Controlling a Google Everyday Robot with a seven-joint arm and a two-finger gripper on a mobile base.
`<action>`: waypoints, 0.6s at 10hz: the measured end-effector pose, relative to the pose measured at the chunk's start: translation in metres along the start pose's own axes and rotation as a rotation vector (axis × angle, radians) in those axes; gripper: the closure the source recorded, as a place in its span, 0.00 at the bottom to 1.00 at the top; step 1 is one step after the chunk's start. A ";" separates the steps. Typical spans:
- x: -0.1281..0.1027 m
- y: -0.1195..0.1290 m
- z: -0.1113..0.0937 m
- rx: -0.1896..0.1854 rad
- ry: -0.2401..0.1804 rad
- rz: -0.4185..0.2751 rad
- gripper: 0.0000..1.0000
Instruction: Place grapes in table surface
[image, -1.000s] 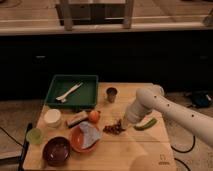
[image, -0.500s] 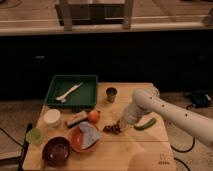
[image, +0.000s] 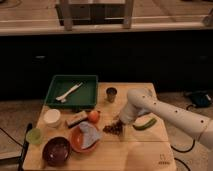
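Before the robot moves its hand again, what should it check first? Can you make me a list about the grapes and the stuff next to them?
1. The grapes are on the table surface, not in the green tray: ok, they look to lie on the wood.
2. The hand is free of the grapes: cannot tell; it sits right at their upper right edge.
3. The orange fruit is out of the way: ok, apart on the left.
4. The green pod is out of the way: ok, apart on the right, below the arm.
5. The metal cup stands upright behind the arm: ok.
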 end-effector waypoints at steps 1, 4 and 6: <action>0.006 -0.001 0.005 -0.011 -0.008 0.008 0.20; 0.016 0.000 0.020 -0.038 -0.026 0.022 0.20; 0.015 0.000 0.025 -0.054 -0.036 0.019 0.22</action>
